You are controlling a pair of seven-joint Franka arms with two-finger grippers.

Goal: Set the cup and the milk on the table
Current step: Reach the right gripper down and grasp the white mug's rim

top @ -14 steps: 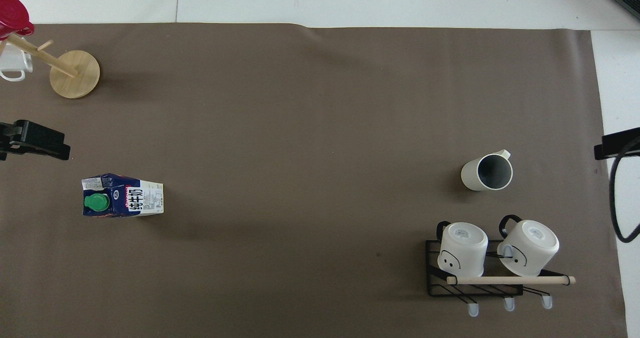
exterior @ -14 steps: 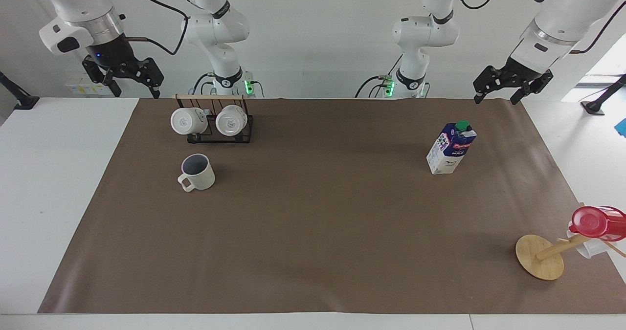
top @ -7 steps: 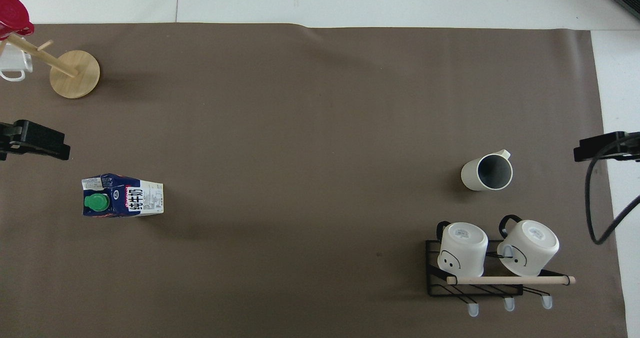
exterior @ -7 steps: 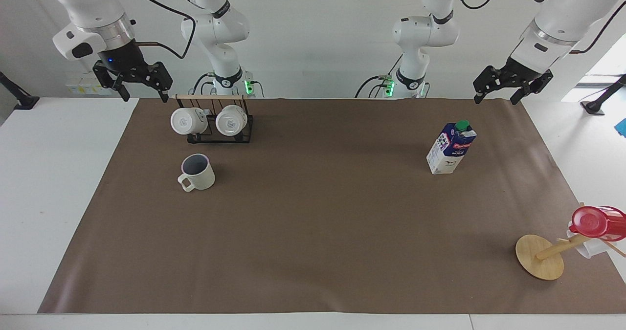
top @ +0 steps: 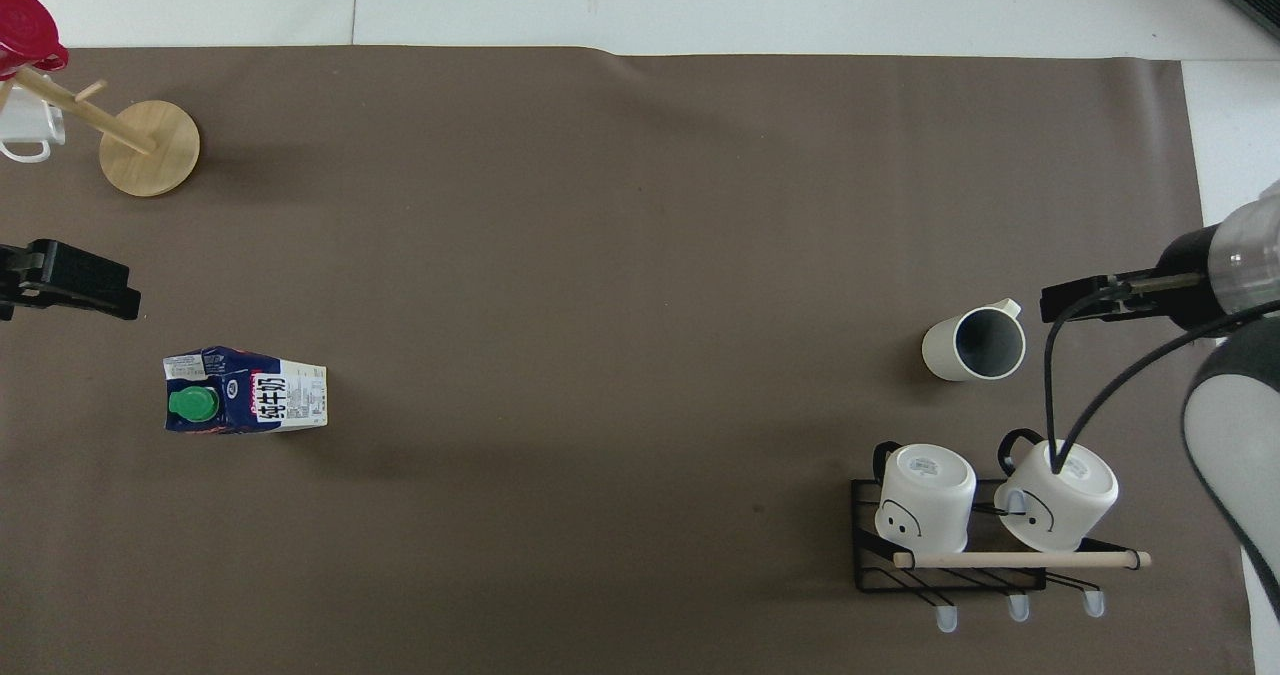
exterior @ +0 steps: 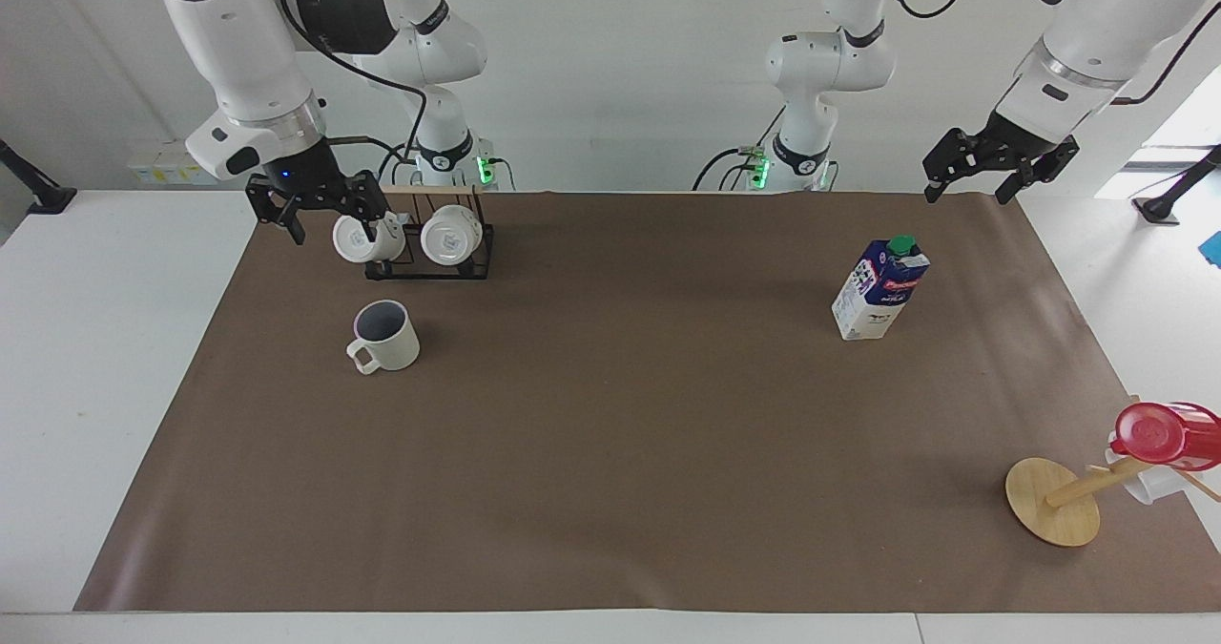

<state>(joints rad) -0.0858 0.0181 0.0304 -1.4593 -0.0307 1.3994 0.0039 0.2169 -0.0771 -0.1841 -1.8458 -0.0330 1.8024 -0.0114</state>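
In the facing view the cup [exterior: 384, 335] stands upright on the table [exterior: 124, 339], farther from the robots than the black rack [exterior: 429, 243] with 2 white mugs. The right gripper [exterior: 320, 217] hangs in the air beside that rack, fingers spread and empty, apart from the cup. The milk [exterior: 879, 287] stands upright toward the left arm's end; the left gripper [exterior: 997, 169] waits up in the air near the table's edge, fingers spread, well apart from the carton.

In the overhead view the right gripper [top: 1100, 300] shows just beside the cup [top: 975, 345]. The milk [top: 245, 403] is near the left gripper [top: 70, 285].
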